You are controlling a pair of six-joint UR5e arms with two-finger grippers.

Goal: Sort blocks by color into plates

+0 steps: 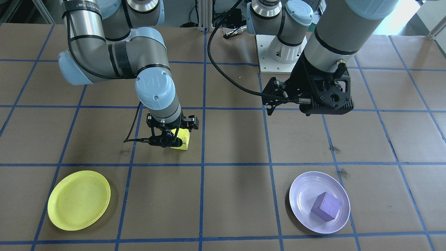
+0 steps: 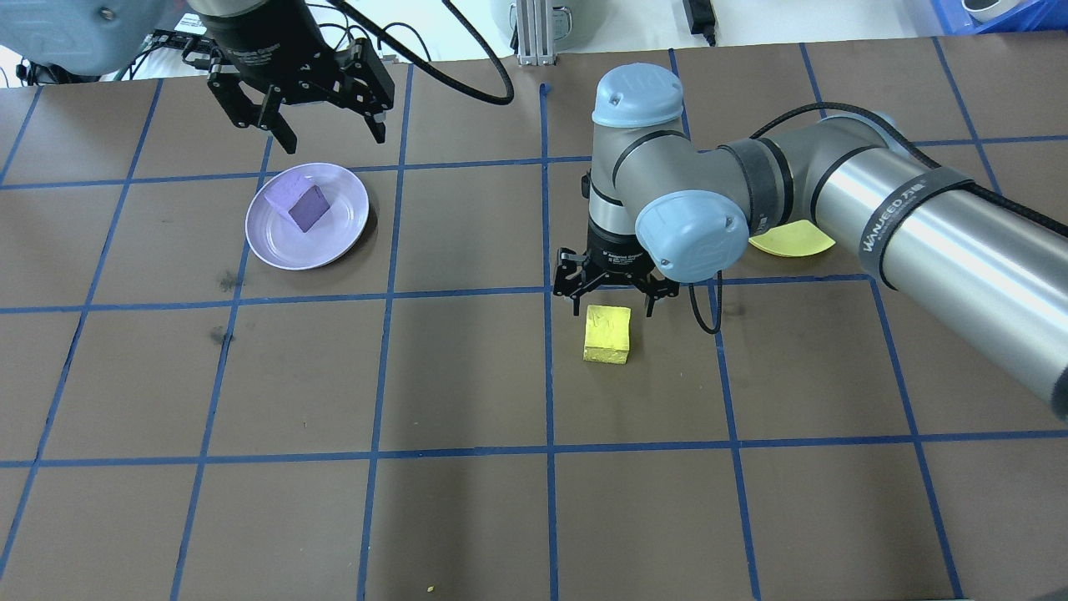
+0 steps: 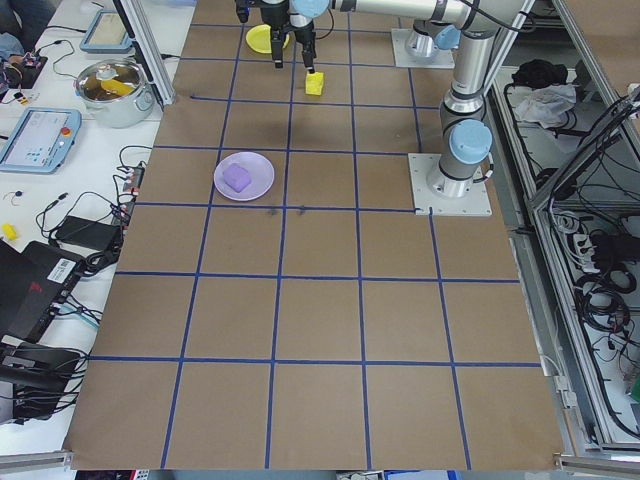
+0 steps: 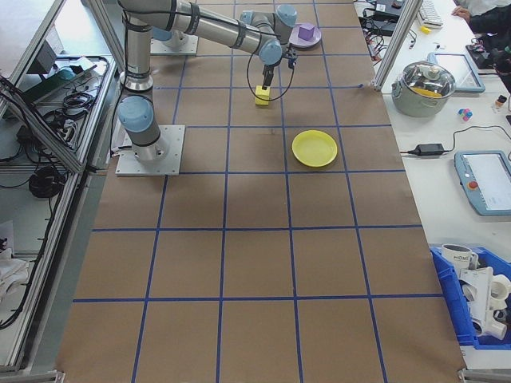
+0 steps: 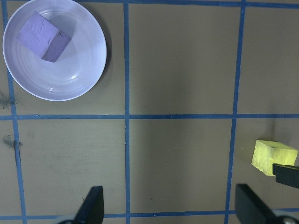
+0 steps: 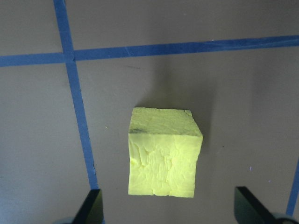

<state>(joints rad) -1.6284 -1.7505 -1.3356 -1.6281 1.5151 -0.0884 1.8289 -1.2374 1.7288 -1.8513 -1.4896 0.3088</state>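
The right gripper point(image 2: 613, 299) hovers just above the matte yellow block point(image 2: 607, 333) on the counter point(image 2: 467, 376), fingers point(image 6: 91, 205) spread wide, touching nothing, the block sitting below them.

Overhead view: yellow plate point(image 2: 791, 240) mostly hidden behind right arm wrist; only a sliver shows at 3 o'clock of the joint. Front view: yellow block point(image 1: 182, 140) partly covered by right gripper point(image 1: 173, 131). Right wrist view: fingertips point(image 6: 91, 207) cut off at bottom edge.
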